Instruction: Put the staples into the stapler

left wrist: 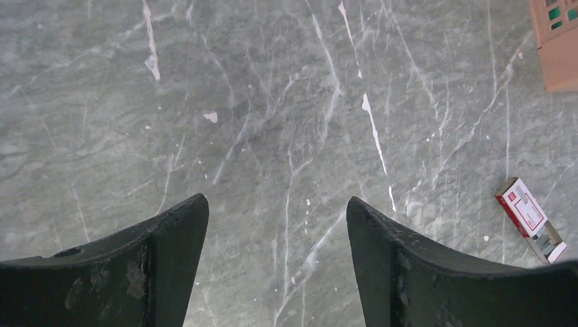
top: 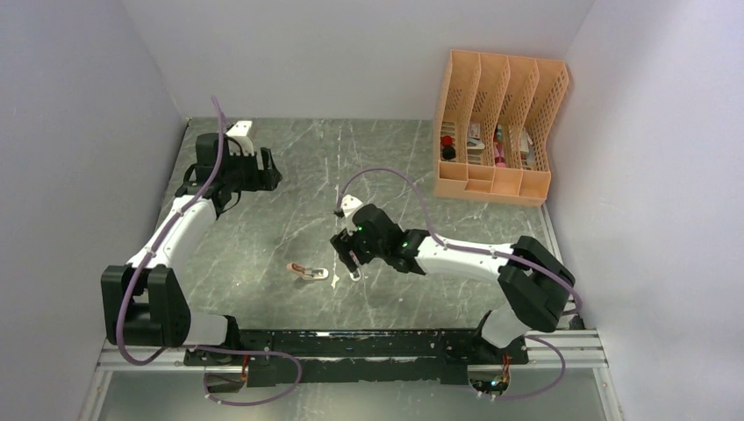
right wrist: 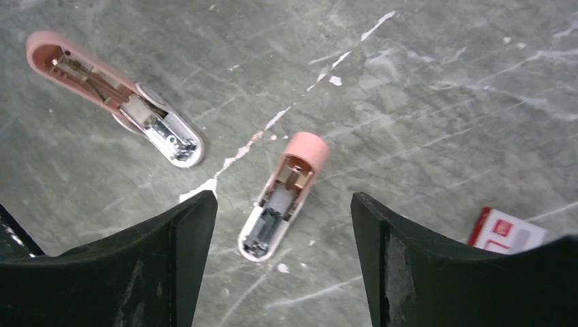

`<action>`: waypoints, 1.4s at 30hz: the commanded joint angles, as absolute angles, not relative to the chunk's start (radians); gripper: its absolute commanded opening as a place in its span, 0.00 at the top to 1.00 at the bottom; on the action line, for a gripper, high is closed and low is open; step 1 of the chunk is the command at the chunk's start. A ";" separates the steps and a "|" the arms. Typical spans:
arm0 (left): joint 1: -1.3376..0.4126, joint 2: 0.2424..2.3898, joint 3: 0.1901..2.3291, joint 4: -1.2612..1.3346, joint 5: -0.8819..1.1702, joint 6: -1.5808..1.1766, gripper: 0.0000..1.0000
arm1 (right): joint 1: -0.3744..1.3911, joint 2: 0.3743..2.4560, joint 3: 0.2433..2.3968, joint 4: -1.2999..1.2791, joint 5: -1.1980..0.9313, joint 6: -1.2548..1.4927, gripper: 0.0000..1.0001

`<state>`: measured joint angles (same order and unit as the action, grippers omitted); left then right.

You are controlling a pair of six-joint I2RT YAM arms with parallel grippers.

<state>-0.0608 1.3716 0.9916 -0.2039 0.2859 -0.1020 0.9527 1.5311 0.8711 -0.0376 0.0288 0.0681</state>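
Two opened salmon-pink staplers on the tabletop (right wrist: 422, 95): the right end effector (right wrist: 281, 204) hangs spread and empty over the near mini stapler (right wrist: 286, 187), staple box (right wrist: 508, 231) just beside it, far mini stapler (right wrist: 116, 102) beyond; an off-centre pinch could skid it away.

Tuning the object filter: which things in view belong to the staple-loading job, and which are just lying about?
Job:
red-and-white staple box
opened pink stapler
second opened pink stapler

Lying about:
orange desk organizer
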 commanded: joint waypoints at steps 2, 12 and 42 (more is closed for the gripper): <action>-0.066 1.299 0.988 -0.159 0.264 -0.116 0.22 | 1.041 1.595 0.918 -0.030 0.215 0.284 0.22; -0.100 1.247 0.968 -0.150 0.239 -0.117 0.22 | 1.053 1.693 0.978 -0.184 0.450 0.504 0.25; -0.139 1.244 0.969 -0.163 0.194 -0.098 0.22 | 1.105 1.779 1.022 -0.189 0.451 0.485 0.83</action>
<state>-0.1303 1.2617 0.9737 -0.1757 0.2184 -0.1108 1.1015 1.7878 1.0153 -0.2073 0.4370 0.5034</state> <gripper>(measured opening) 0.778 0.349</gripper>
